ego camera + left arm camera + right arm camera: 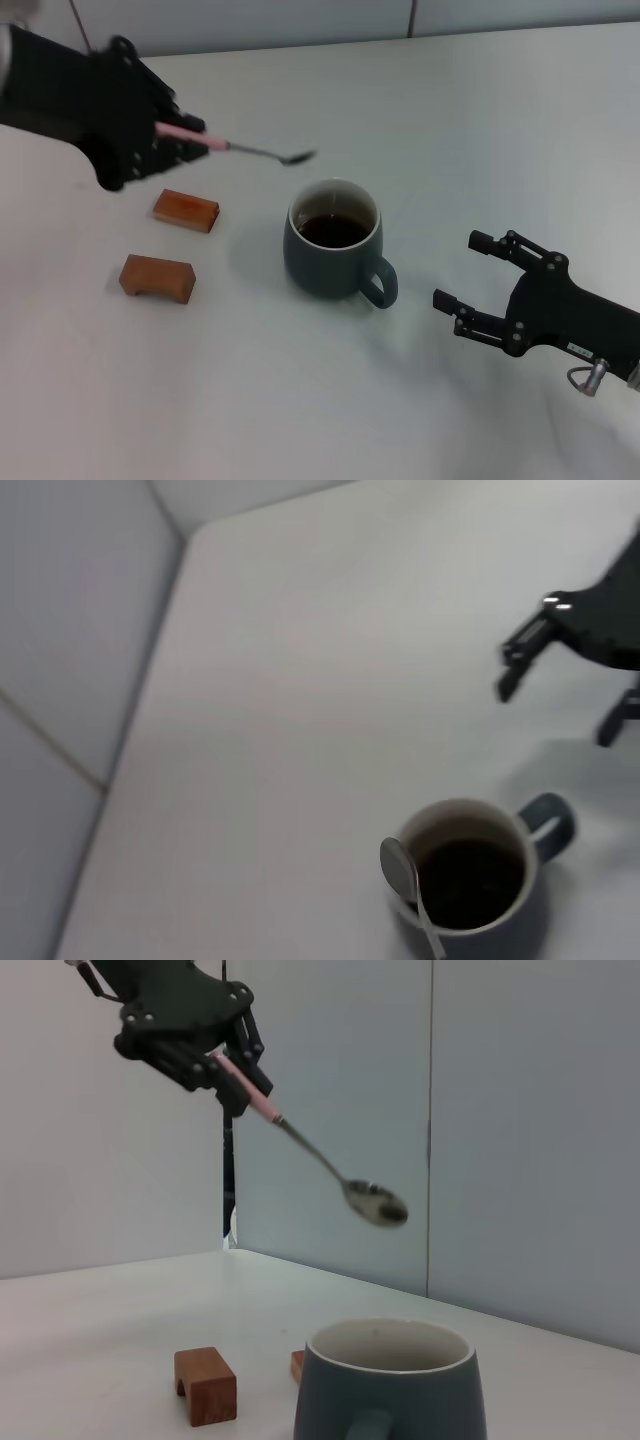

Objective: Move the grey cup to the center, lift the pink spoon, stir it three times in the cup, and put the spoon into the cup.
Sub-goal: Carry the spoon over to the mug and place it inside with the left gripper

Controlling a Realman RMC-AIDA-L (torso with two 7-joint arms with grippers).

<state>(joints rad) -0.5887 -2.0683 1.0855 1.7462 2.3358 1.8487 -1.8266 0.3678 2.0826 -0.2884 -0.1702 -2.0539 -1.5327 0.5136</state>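
Observation:
The grey cup [333, 243] stands mid-table with dark liquid inside and its handle toward my right gripper; it also shows in the left wrist view [472, 878] and the right wrist view [390, 1382]. My left gripper [175, 135] is at the upper left, shut on the pink spoon [215, 142] by its pink handle. The spoon is held in the air, its metal bowl [298, 157] just left of and above the cup's rim [375, 1203]. My right gripper [468, 272] is open and empty, low over the table to the right of the cup.
Two brown wooden blocks [186, 210] [157, 278] lie on the white table [300, 400] left of the cup. Grey wall panels [300, 20] bound the far edge.

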